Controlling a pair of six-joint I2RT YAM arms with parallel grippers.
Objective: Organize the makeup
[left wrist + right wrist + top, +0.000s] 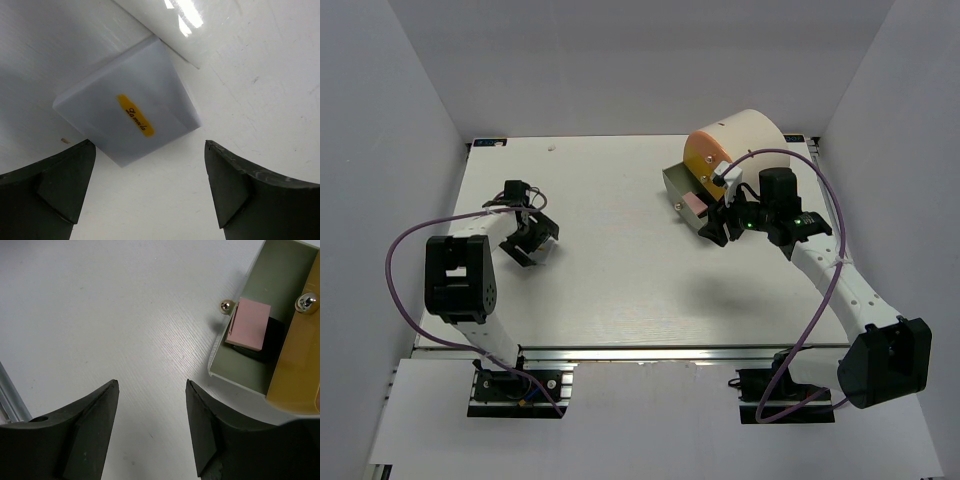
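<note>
A flat pink square (247, 324) lies on a black item (271, 338) inside the open grey drawer (235, 371) of the cream cylinder (745, 140). The pink square also shows in the top view (695, 203). My right gripper (152, 382) is open and empty over bare table just in front of the drawer's right end, and shows in the top view (718, 228). My left gripper (149, 145) is open, its fingers apart on either side of the near corner of a pale flat square with a yellow label (127, 120). It shows at the left in the top view (533, 245). Lipstick tubes and discs are out of view.
The yellow drawer front (295, 375) with a silver knob (306, 302) sits above the open grey drawer, whose own knob (226, 305) points towards the front left. The orange front (703, 158) tops the cylinder. White walls enclose the table (620, 280).
</note>
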